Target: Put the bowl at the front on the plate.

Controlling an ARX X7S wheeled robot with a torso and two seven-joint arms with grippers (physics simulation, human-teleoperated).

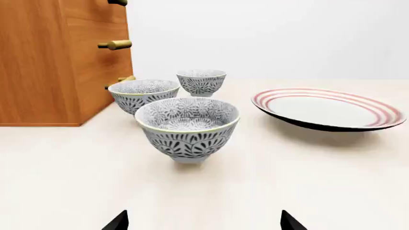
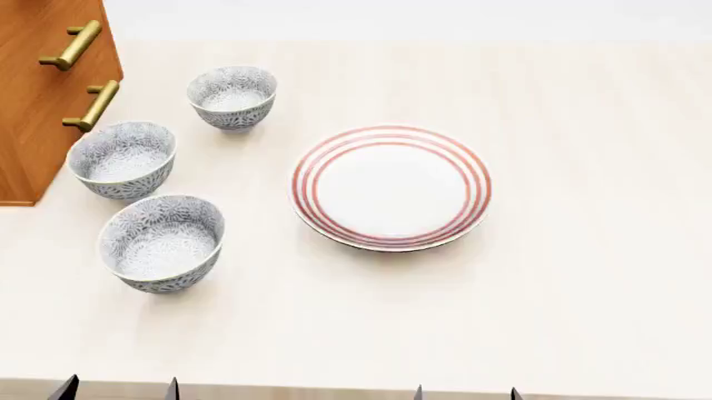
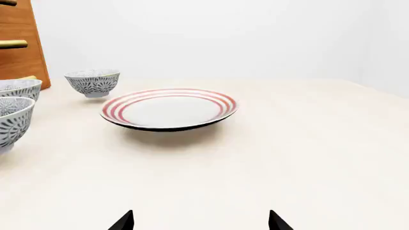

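On the pale bench (image 2: pixel 579 292), beside a wooden cabinet (image 2: pixel 33 100), the red-ringed plate (image 2: pixel 389 185) lay empty and well apart from the front bowl (image 2: pixel 162 242), which stood upright nearest the robot in a row with two look-alike bowls (image 2: pixel 122 159) (image 2: pixel 233 97). The task seemed barely begun, at the reach-in step: the left gripper (image 1: pixel 201 225), jaws spread wide and empty, faced the bowl and needed to advance and close on its rim. The right gripper (image 3: pixel 198 224), equally wide, faced the plate.

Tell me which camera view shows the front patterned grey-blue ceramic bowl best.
The left wrist view: the front patterned grey-blue ceramic bowl sits whole and centred, showing its rim, inside and foot. The head view shows it whole but from above, mostly the inside. The right wrist view catches only part of it, cut by the picture's edge.
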